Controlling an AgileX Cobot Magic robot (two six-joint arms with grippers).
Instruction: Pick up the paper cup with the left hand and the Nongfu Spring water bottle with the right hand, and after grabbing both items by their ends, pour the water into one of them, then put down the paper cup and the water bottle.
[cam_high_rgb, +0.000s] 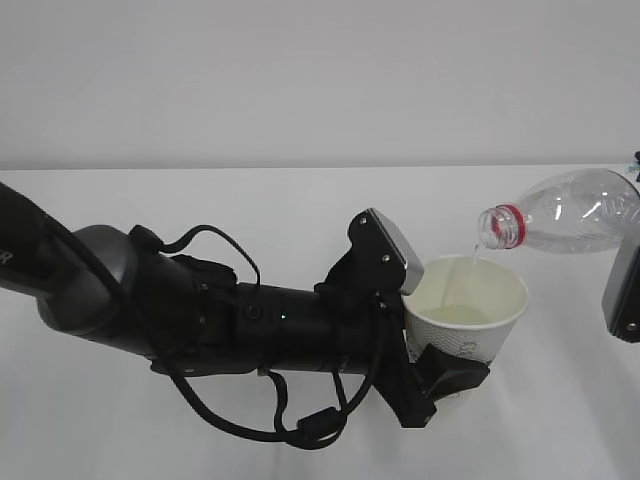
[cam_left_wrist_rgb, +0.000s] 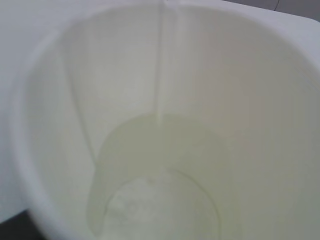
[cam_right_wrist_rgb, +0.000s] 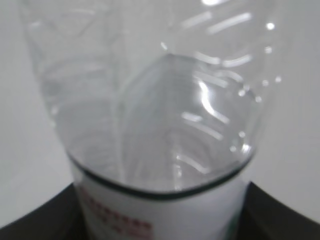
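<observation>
While the Nongfu Spring water bottle (cam_high_rgb: 570, 212) lies tipped nearly level at the right edge of the exterior view, its open mouth with the red neck ring points left and slightly down, just above the rim of the paper cup (cam_high_rgb: 470, 305). A thin thread of water (cam_high_rgb: 474, 256) falls from the mouth into the cup. The bottle is clear, ribbed plastic, glossy with highlights; in the right wrist view its crinkled wall fills the frame above the white label with red lettering (cam_right_wrist_rgb: 117, 220), where dark jaw parts flank it on both sides. The right hand (cam_high_rgb: 622, 292) is clamped on that labelled end, most of it cut off by the frame edge.

The cup is textured white paper, tapered, held upright above the white table (cam_high_rgb: 200, 430). The left hand (cam_high_rgb: 420, 330) grips it, one black finger against its lower front wall and the grey-topped block against its left wall. From the left wrist view the cup's round white interior (cam_left_wrist_rgb: 240, 100) shows a pale yellowish pool (cam_left_wrist_rgb: 160, 170) over the bottom, the stream striking it near the far side.

The table is plain and bare around the black arm and its looping cable (cam_high_rgb: 250, 420), with open surface in front and to the left; a pale wall (cam_high_rgb: 300, 80) stands behind.
</observation>
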